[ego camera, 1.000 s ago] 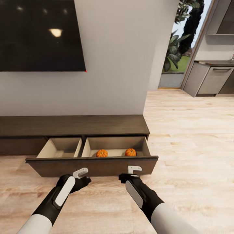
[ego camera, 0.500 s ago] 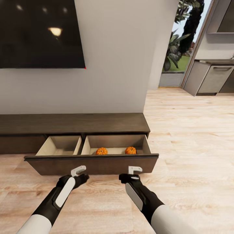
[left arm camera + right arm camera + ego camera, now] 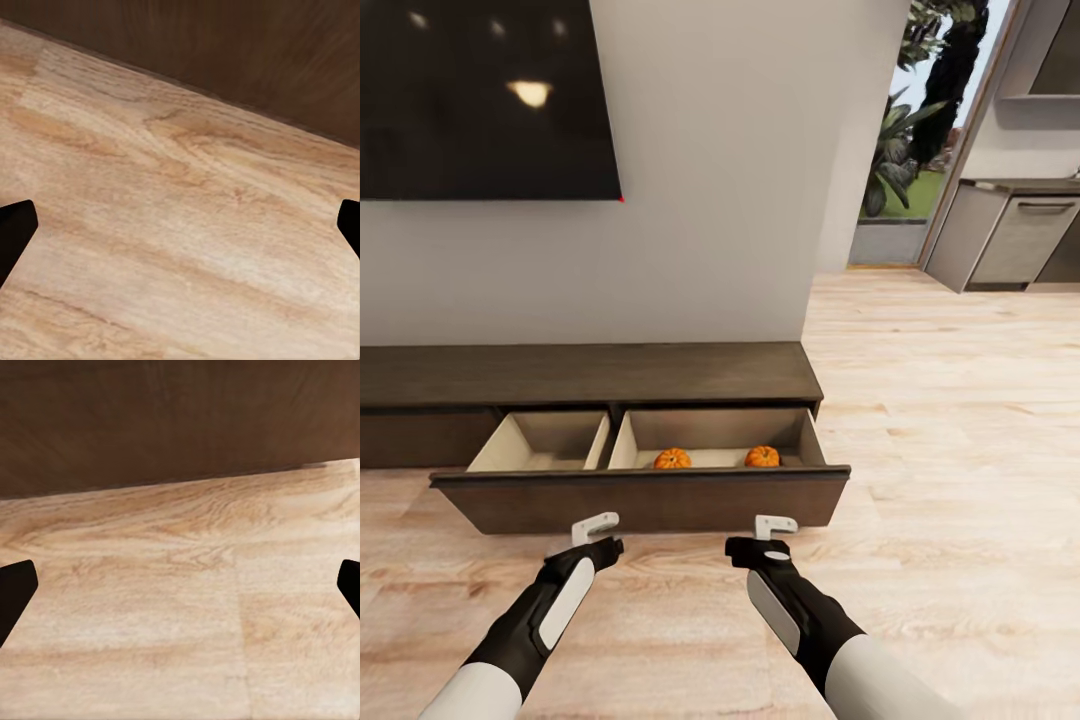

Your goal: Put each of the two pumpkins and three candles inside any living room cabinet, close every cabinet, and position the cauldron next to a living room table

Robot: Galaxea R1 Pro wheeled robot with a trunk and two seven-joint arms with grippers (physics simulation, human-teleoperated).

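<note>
The cabinet (image 3: 580, 375), a long low dark-brown unit, stands against the wall with one wide drawer (image 3: 640, 500) pulled out. Two orange pumpkins (image 3: 672, 458) (image 3: 762, 456) lie in the drawer's right compartment; its left compartment looks bare. My left gripper (image 3: 597, 527) and right gripper (image 3: 773, 525) hover low over the floor, just in front of the drawer front. Both are open with nothing between their fingers. In the wrist views the dark fingertips (image 3: 15, 229) (image 3: 15, 589) sit wide apart, facing the drawer front (image 3: 247, 52) (image 3: 172, 420). The candles and the cauldron are out of view.
A black TV (image 3: 485, 100) hangs on the wall above the cabinet. Pale wood floor (image 3: 960, 450) stretches to the right toward grey kitchen units (image 3: 1010, 240) and a glazed opening with plants (image 3: 905, 150).
The whole view has shifted slightly, so the cabinet sits a little higher in the picture. Less of the drawer's inside and of the pumpkins shows above its front. Both grippers stay open.
</note>
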